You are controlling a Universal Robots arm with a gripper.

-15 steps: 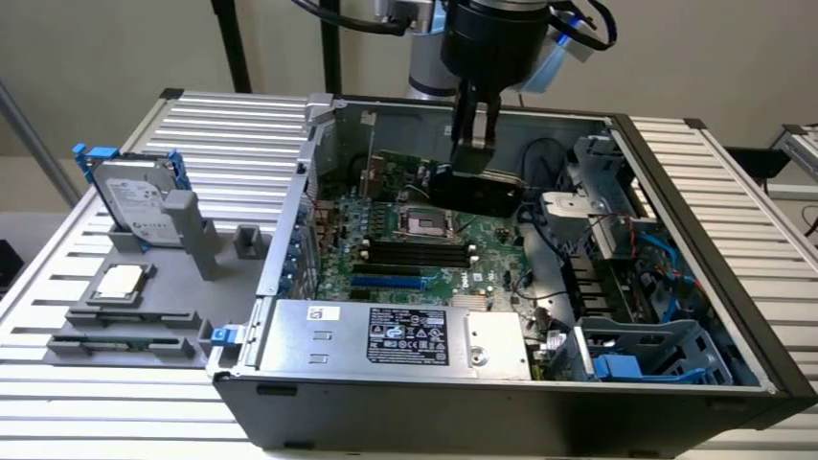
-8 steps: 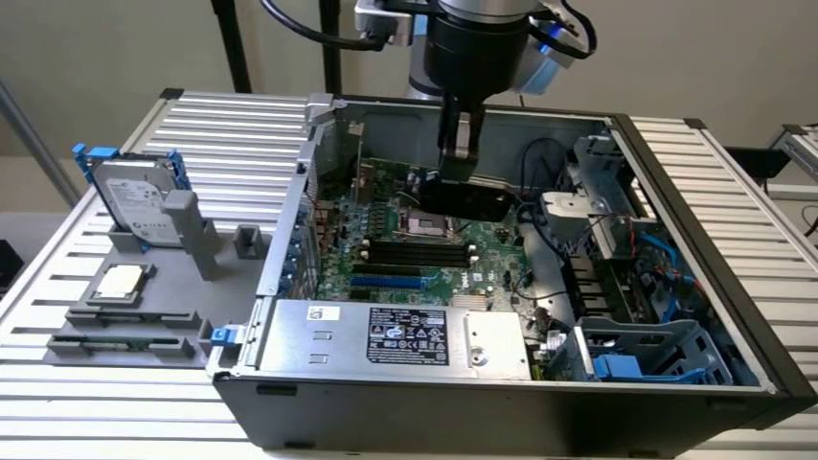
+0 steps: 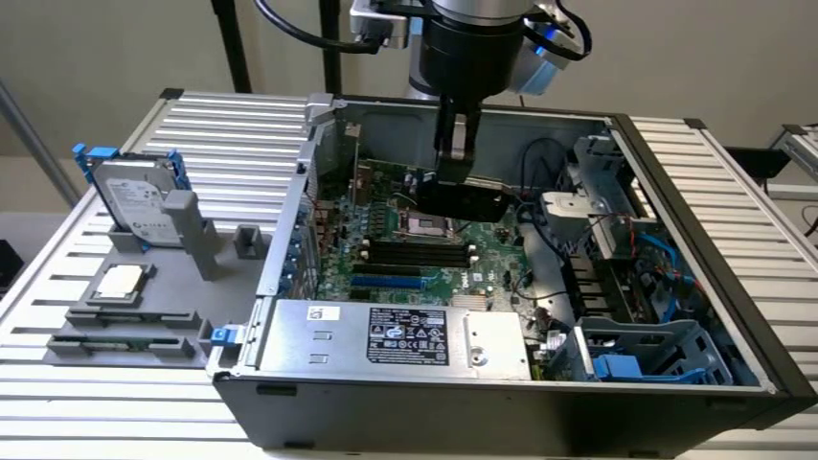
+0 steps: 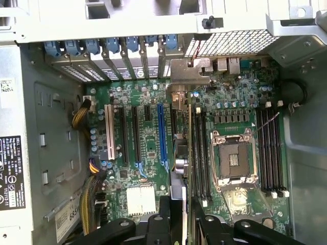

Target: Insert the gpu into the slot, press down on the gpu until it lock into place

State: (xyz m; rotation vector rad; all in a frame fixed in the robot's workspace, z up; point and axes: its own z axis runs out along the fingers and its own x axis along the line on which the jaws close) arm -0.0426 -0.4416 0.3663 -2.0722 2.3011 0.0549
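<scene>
Bright, even light; soft shadows

The arm (image 3: 472,43) hangs down from above the open computer case (image 3: 511,417), its thick black wrist section upright over the case's far half. Below it the gripper (image 3: 457,174) points straight down into the case, slim dark fingers (image 3: 450,134) set close together. The jaws are clamped on the gpu (image 3: 463,201), pinching the card from above. In the wrist view the black fingers (image 4: 153,229) sit on either side of the card, which runs edge-on between them.
</scene>
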